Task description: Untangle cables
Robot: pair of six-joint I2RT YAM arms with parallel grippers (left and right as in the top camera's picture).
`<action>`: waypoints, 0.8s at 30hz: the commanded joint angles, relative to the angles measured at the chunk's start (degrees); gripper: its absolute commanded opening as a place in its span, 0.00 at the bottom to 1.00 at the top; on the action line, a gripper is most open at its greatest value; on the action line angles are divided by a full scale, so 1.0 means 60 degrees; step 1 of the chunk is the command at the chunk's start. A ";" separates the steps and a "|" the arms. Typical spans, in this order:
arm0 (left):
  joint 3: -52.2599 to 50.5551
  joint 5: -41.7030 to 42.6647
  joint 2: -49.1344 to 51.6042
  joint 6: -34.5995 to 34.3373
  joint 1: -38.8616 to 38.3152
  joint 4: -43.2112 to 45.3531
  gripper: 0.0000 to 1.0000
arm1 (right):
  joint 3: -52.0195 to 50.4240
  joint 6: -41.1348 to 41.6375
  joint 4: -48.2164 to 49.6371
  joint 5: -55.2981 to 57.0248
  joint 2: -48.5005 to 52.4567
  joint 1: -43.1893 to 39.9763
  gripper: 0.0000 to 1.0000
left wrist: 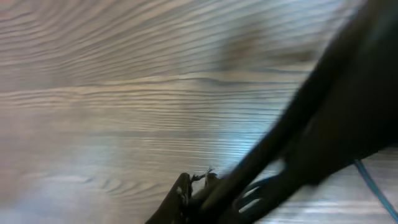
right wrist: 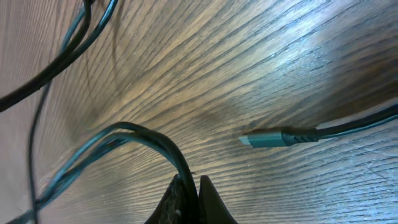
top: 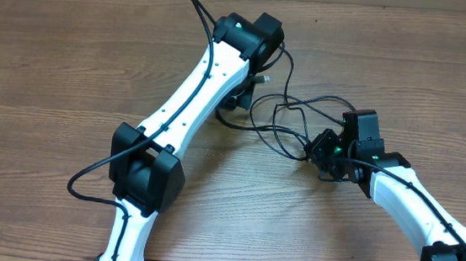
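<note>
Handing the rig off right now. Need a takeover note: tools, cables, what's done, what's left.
Right tool: shut on a few strands of the cables.
Left tool: at the other end of the tangle; its wrist view is too blurred to tell open or shut.
Cables: crossed loops on the table between the two tools; one plug lies free.
Done: no strand separated yet.
Left: pull the strands apart and lay each out alone.

White arms, black joints.
</note>
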 commanded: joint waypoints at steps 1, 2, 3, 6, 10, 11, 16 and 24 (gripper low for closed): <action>0.0142 -0.1038 -0.0233 -0.0455 0.0470 -0.0193 0.13 | 0.0178 0.0000 0.0000 0.0466 0.0080 -0.0113 0.05; 0.0142 -0.1038 -0.0233 -0.0488 0.0557 -0.0259 0.14 | 0.0178 0.0000 0.0000 0.0466 0.0080 -0.0113 0.07; 0.0142 -0.1027 -0.0233 -0.0488 0.0630 -0.0295 0.15 | 0.0178 0.0000 -0.0004 0.0466 0.0080 -0.0113 0.07; 0.0142 -0.0929 -0.0233 -0.0517 0.0903 -0.0361 0.17 | 0.0178 0.0000 -0.0007 0.0463 0.0080 -0.0113 0.19; 0.0142 -0.0543 -0.0233 -0.0514 0.1220 -0.0357 0.26 | 0.0178 -0.0004 -0.0004 0.0463 0.0080 -0.0113 0.64; 0.0142 -0.0419 -0.0233 -0.0510 0.1275 -0.0353 0.33 | 0.0178 -0.0004 -0.0004 0.0463 0.0080 -0.0113 0.72; 0.0142 0.0127 -0.0233 -0.0306 0.1464 -0.0259 0.58 | 0.0178 -0.0004 0.0000 0.0463 0.0080 -0.0113 0.88; 0.0135 0.3348 -0.0229 0.2561 0.1468 0.0466 0.66 | 0.0178 -0.0036 0.0000 0.0459 0.0080 -0.0109 0.94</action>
